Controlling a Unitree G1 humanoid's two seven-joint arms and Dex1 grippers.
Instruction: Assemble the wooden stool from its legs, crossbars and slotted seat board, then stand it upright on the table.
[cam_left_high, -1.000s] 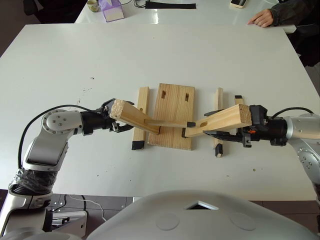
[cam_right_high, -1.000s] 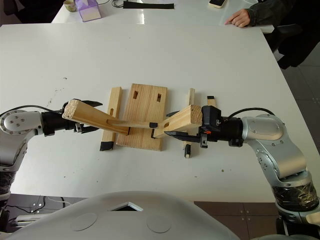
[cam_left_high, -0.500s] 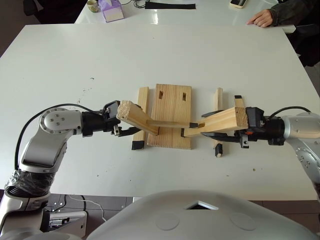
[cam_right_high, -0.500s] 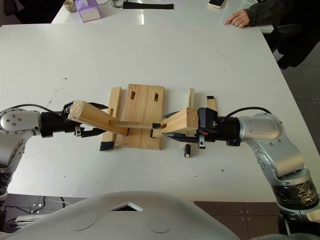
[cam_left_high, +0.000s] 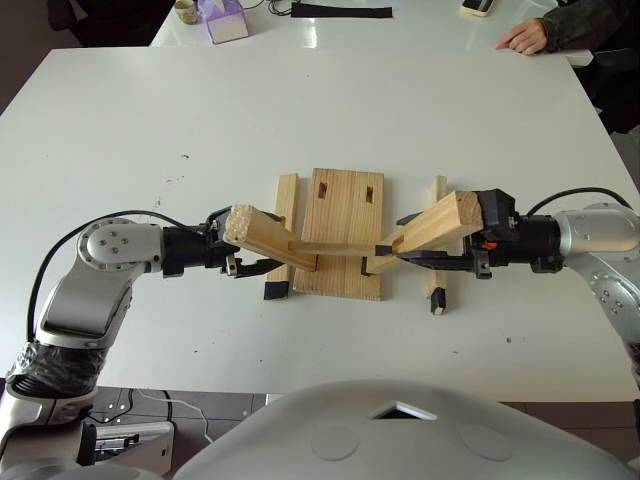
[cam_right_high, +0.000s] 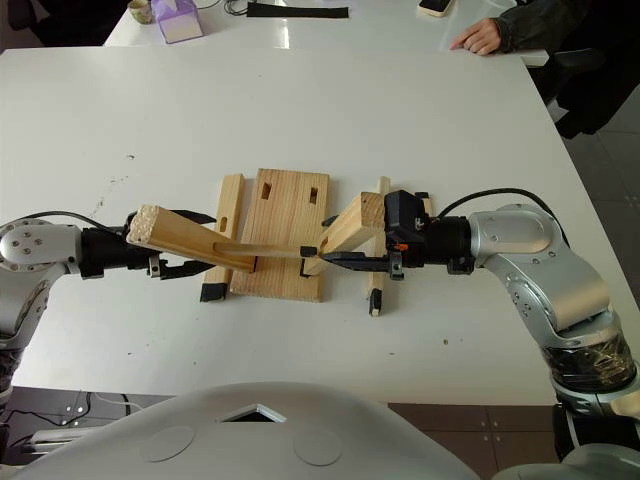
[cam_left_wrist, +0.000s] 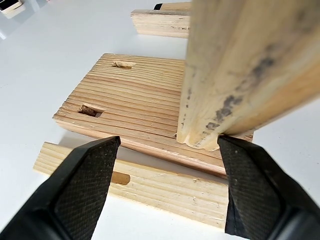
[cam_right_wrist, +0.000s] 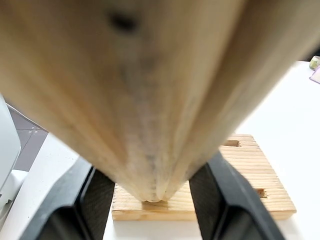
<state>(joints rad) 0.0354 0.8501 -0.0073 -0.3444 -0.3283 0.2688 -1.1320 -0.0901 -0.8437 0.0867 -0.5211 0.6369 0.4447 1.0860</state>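
The slotted seat board (cam_left_high: 345, 205) lies flat mid-table. My left gripper (cam_left_high: 243, 263) is part open around a wooden leg (cam_left_high: 258, 234), which stands at the board's left edge. A thin crossbar (cam_left_high: 335, 246) sticks out of that leg toward the right. My right gripper (cam_left_high: 418, 257) is shut on a second leg (cam_left_high: 432, 224), tilted steeply. The hole in its side is near the crossbar's black-tipped end (cam_left_high: 383, 248). In the left wrist view the black fingers (cam_left_wrist: 82, 192) flank the leg (cam_left_wrist: 245, 70) standing on the seat board (cam_left_wrist: 135, 105). In the right wrist view the fingers (cam_right_wrist: 97, 197) flank the other leg (cam_right_wrist: 140, 90).
A loose leg (cam_left_high: 285, 200) with a black foot lies beside the board's left edge. More loose sticks (cam_left_high: 438, 195) lie to the board's right, under my right gripper. A tissue box (cam_left_high: 222, 20), a cup (cam_left_high: 185, 11) and a person's hand (cam_left_high: 520, 38) are on the far table.
My right gripper moved left and tilted its leg more steeply, bringing the hole in the leg's side toward the crossbar tip. The left gripper's leg shifted only slightly.
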